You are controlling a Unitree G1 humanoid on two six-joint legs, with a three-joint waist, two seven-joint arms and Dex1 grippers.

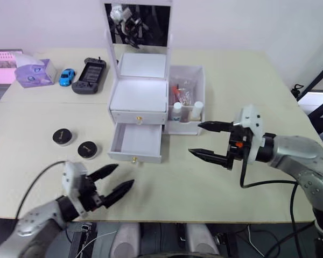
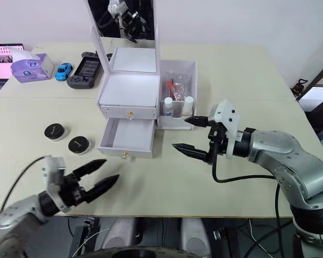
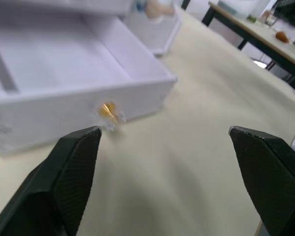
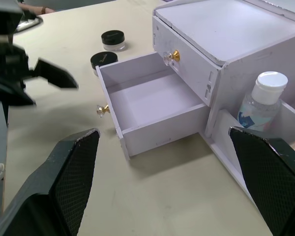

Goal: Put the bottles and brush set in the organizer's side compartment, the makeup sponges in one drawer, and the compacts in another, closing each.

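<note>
My left gripper (image 1: 114, 180) is spread wide, empty, low over the table (image 1: 167, 183) just in front of the organizer (image 1: 140, 102). Right gripper (image 1: 204, 140) also spread, empty, hovering right of the drawers, near the side bin (image 1: 187, 126). Bottom drawer (image 1: 135, 142) pulled out, nothing in it; top drawer (image 1: 138, 116) shut. Both bottles (image 1: 186, 111) and brush set (image 1: 181, 91) sit in the bin. Two compacts (image 1: 74, 143) on the table left of the open drawer, apart from it.
</note>
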